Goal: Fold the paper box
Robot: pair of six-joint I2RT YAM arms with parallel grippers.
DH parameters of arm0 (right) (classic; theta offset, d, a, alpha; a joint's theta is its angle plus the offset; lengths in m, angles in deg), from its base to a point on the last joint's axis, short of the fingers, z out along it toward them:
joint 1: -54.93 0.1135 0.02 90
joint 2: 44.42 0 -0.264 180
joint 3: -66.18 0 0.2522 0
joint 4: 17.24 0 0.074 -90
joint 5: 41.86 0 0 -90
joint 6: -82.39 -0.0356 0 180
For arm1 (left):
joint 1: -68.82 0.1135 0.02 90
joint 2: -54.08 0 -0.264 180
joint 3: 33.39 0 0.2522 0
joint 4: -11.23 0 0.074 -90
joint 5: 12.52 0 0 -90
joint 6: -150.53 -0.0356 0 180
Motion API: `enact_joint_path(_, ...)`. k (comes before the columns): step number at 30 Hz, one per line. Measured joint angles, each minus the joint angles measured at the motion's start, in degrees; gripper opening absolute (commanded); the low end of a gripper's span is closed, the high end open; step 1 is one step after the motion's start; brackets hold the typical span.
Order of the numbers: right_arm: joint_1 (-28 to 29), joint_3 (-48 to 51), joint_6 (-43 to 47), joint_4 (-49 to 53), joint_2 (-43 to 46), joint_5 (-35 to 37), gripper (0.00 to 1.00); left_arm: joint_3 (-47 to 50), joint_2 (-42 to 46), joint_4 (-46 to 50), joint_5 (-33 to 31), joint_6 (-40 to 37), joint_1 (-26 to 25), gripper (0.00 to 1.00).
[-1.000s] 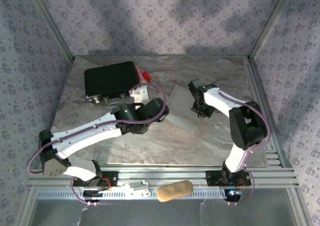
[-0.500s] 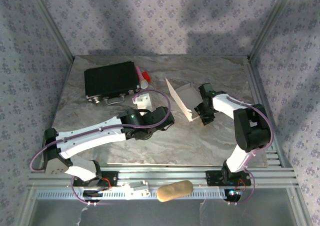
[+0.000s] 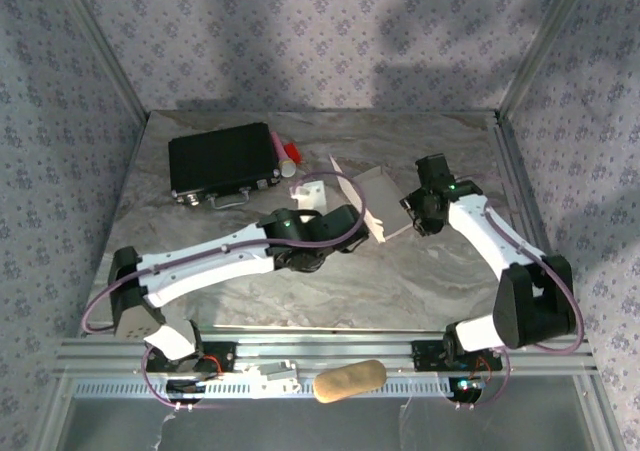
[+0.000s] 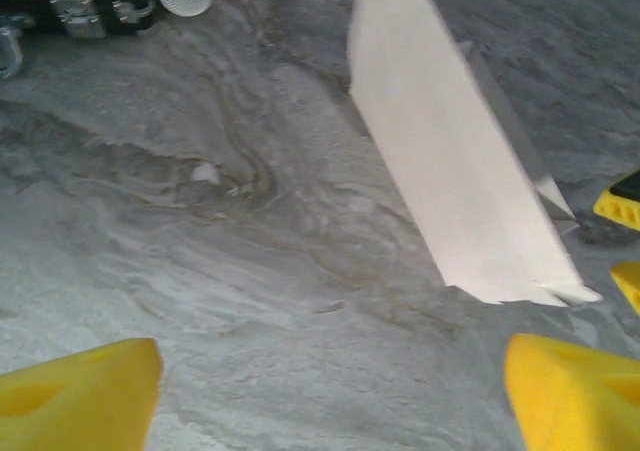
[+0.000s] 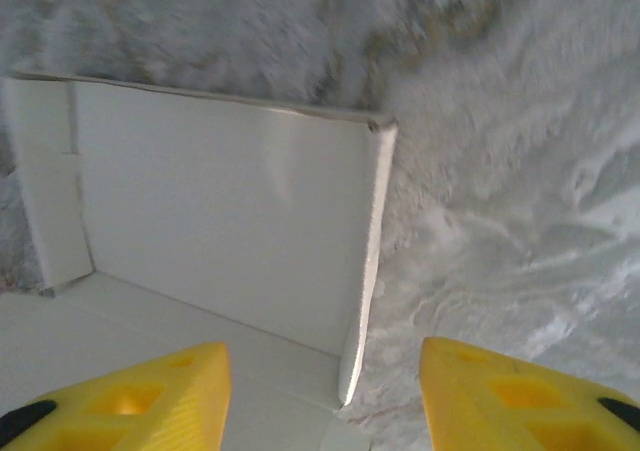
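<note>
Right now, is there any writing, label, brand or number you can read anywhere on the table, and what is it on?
No readable text anywhere.
The paper box is blank white card.
The black case shows metal latches but no legible label.

The paper box (image 3: 378, 197), plain white cardboard, sits half-folded with its walls raised. It lies ahead and to the right of the left gripper (image 4: 330, 396) jaws. One upright wall edge lies between the right gripper (image 5: 325, 391) jaws.

Paper box (image 3: 388, 196) on the table (image 3: 400, 281), right of centre; case (image 3: 222, 159) left of it, further back.
</note>
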Motion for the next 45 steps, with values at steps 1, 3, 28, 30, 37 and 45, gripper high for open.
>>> enact_joint_path(1,-0.2,0.0,2.4,0.0,1.1,0.6,0.49,-2.7,-1.9,0.2,0.4,-0.4,0.2,0.92)
enact_joint_path(3,-0.5,0.0,6.6,0.0,3.2,1.7,0.48,-7.2,-5.0,0.5,1.1,-1.0,0.9,0.92)
enact_joint_path(28,-0.9,6.3,21.5,-0.9,11.6,6.0,0.44,-36.8,-32.4,10.3,6.6,-7.0,9.1,0.33)
enact_joint_path(30,-0.9,6.4,21.5,-1.0,11.6,6.0,0.44,-36.8,-32.5,11.2,6.1,-7.3,9.1,0.25)
enact_joint_path(37,-0.9,6.4,21.9,-1.2,11.7,6.0,0.41,-36.8,-32.6,13.3,2.9,-8.8,9.3,0.06)
enact_joint_path(45,-0.8,6.5,22.4,-1.1,14.8,5.1,0.39,-36.7,-32.4,14.7,-2.2,-20.4,9.6,0.00)
